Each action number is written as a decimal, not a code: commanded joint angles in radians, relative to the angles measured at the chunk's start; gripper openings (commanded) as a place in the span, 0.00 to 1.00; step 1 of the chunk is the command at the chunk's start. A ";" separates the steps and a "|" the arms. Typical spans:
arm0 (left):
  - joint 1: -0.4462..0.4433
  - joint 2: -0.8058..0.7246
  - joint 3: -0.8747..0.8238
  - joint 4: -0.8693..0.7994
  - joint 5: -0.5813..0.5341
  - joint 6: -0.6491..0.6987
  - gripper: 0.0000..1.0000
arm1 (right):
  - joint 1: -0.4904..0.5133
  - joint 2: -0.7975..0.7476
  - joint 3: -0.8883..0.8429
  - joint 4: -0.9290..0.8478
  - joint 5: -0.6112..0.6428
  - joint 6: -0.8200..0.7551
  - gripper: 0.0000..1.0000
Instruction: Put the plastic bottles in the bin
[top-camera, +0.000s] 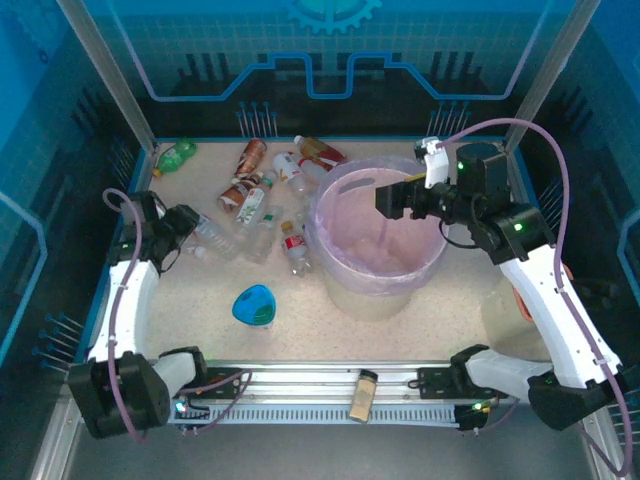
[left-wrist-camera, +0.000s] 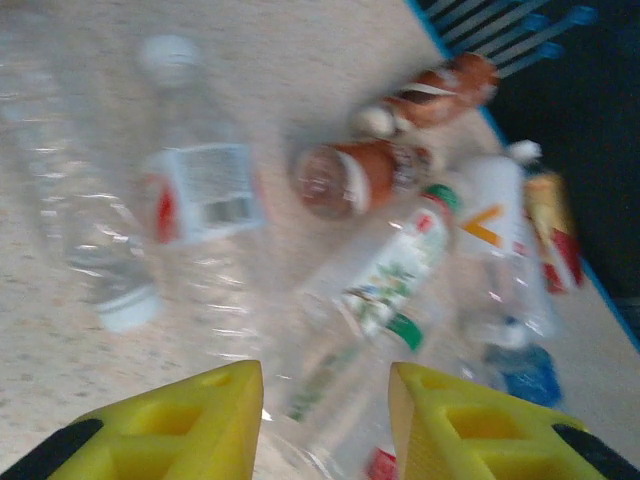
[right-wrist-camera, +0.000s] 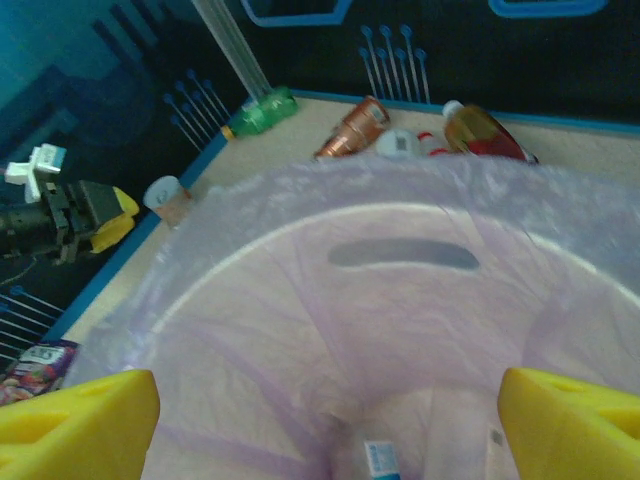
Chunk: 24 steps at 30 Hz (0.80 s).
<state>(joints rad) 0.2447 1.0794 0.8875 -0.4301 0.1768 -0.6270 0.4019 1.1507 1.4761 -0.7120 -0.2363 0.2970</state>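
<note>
Bin (top-camera: 350, 295) stands right of centre, with a pinkish lining. Right gripper (top-camera: 385, 202) hangs over its interior, near the far rim. Plastic bottles (top-camera: 262, 200) lie scattered at upper left of the bin, with one green bottle (top-camera: 176, 153) apart in the far left corner. Left gripper (top-camera: 190, 225) is at mid-left, just beside a clear bottle (top-camera: 214, 239). Blue dish (top-camera: 254, 304) lies at lower centre. Small jar (top-camera: 363, 395) lies on the front rail.

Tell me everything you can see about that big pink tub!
The bin is a big round tub, see-through pinkish-white. It looks like thin plastic, with a crinkly liner draped over its rim. It stands upright on the speckled table, right of the scattered bottles. A handle slot is cut near the rim. Something small with a blue-white label lies at its bottom. The right gripper, open, hovers above its mouth.
</note>
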 joint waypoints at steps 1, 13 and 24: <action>-0.118 -0.030 0.080 -0.073 0.146 0.010 0.38 | 0.047 0.042 0.075 0.051 -0.045 0.011 0.89; -0.457 -0.008 0.253 -0.191 -0.126 -0.019 0.53 | 0.143 0.133 0.198 0.103 -0.057 0.035 0.89; 0.019 0.099 -0.099 0.053 -0.192 -0.131 0.87 | 0.062 0.052 0.103 0.020 -0.043 0.008 0.89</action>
<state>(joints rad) 0.2138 1.1397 0.7967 -0.4767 0.0322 -0.7357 0.4896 1.2377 1.6035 -0.6586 -0.2878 0.3176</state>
